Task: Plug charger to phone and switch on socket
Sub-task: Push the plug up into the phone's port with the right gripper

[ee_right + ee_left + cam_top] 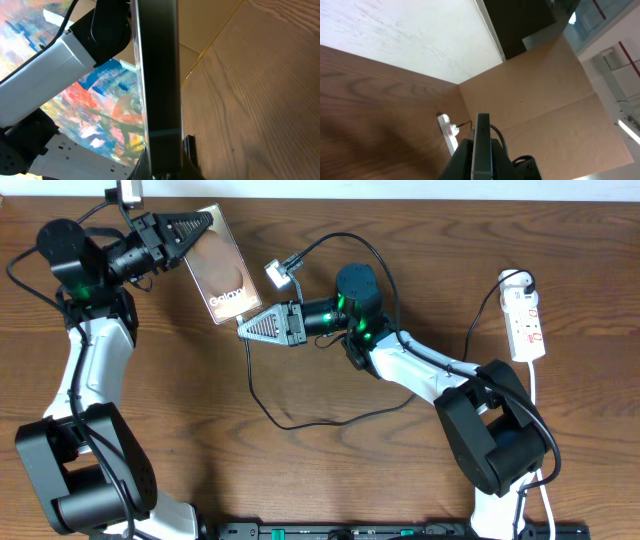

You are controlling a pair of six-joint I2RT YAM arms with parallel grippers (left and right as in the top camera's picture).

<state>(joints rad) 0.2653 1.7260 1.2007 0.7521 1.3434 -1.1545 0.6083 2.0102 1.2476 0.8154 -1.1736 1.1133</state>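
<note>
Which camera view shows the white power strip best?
The overhead view: the whole power strip is seen from above, with its red markings. The left wrist view shows it small and partly hidden. The right wrist view misses it.

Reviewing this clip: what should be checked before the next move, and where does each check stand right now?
1. Phone gripped by the left gripper: ok, shut on its top corner.
2. Charger in the right gripper: ok, the cable leads out from the shut fingertips.
3. Plug tip seated in the phone's bottom end: cannot tell, the gripper hides the joint.
4. Cable slack: ok, it loops loosely on the table.
5. Socket switched on: cannot tell, the switch is too small to read; neither gripper is near it.
</note>
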